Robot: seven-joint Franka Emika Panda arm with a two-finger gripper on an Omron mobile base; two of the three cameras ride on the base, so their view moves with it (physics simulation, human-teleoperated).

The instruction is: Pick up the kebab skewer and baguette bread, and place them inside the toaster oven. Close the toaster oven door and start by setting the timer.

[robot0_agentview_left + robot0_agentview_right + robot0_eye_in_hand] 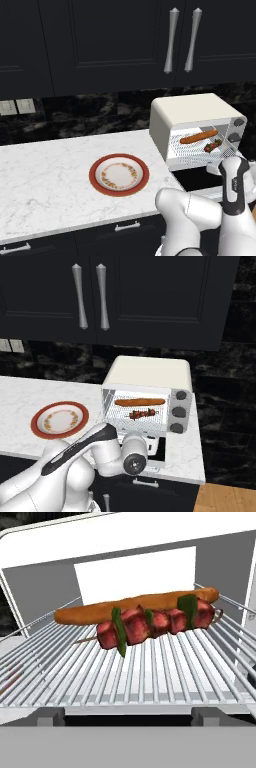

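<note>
Toaster oven (192,112) sits at right of the left base view on the white marble counter (45,175), cream box w/ its front open. Baguette bread (199,136) lies on the wire rack (150,672) inside, toward the back; kebab skewer (212,146) lies just in front of it, nearer the opening. In the hand view both are centre frame: loaf runs left to right across the rack, skewer w/ red meat chunks and green bits right against its near side, partly overlapping it from this angle; can't tell if they touch. Toaster oven door (197,179) is dropped down flat, dark glass showing at lower right of the left base view, partly behind the arm. Three grey knobs (179,411) stacked on the oven's right side in the right base view. Red-rimmed plate (119,174) sits on the counter left of the oven, well apart. Gripper (128,714) is spread wide, tips at bottom of the hand view just short of the rack edge, holding nothing.
</note>
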